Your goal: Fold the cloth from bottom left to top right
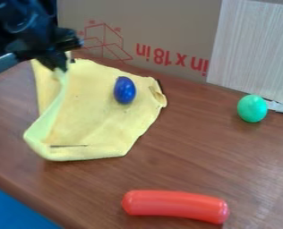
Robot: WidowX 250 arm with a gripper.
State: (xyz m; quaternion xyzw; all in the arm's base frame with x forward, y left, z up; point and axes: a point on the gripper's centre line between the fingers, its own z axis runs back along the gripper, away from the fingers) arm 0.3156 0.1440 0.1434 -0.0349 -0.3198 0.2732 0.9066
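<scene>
My black gripper [61,67] hangs at the upper left, shut on the lifted bottom left corner of the yellow cloth [93,120]. From the fingertips a pinched strip of cloth runs down along the left side, raised and partly turned over. Elsewhere the cloth lies on the table with a curled right corner and a rounded fold along its bottom edge. On its upper right part rests a dark blue egg-shaped object [125,90].
A red sausage-shaped object [175,206] lies on the brown table [198,156] near the front. At the right sits a green egg-shaped object [252,108]. A cardboard box [168,27] and a pale striped panel [251,49] stand along the back.
</scene>
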